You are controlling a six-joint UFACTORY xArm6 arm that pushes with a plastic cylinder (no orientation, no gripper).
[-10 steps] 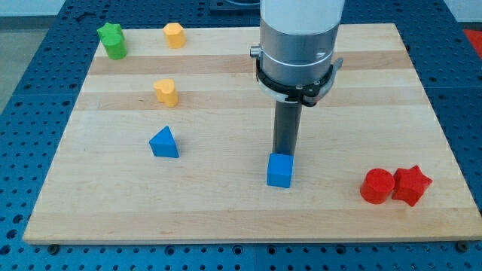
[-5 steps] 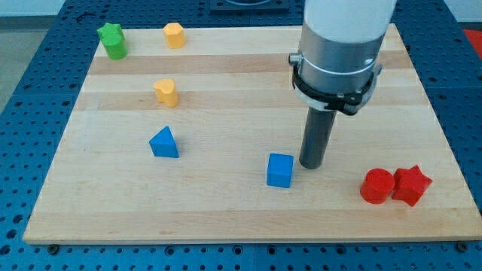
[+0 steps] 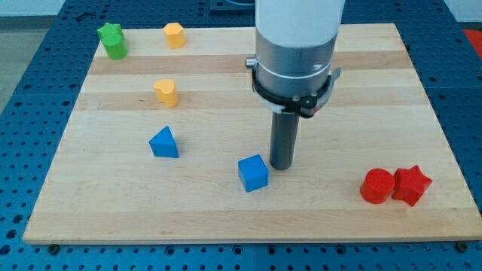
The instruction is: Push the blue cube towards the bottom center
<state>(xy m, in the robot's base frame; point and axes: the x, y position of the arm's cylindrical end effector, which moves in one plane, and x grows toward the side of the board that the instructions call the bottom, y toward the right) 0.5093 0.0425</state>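
The blue cube [image 3: 253, 173] sits on the wooden board [image 3: 226, 218], near the bottom centre and turned at a slight angle. My tip [image 3: 282, 166] stands on the board just to the cube's right and slightly above it in the view, close to its upper right corner. The rod hangs from the wide grey and white arm body [image 3: 295, 53] above it.
A blue triangular block [image 3: 164, 142] lies left of the cube. Two yellow blocks [image 3: 166, 92] [image 3: 174, 35] and two green blocks [image 3: 113, 40] sit at the upper left. A red cylinder [image 3: 376, 186] and a red star-like block [image 3: 411, 185] sit at the lower right.
My tip went from above the cube to its right, then swept left. The blue cube slid left and slightly down and turned a little.
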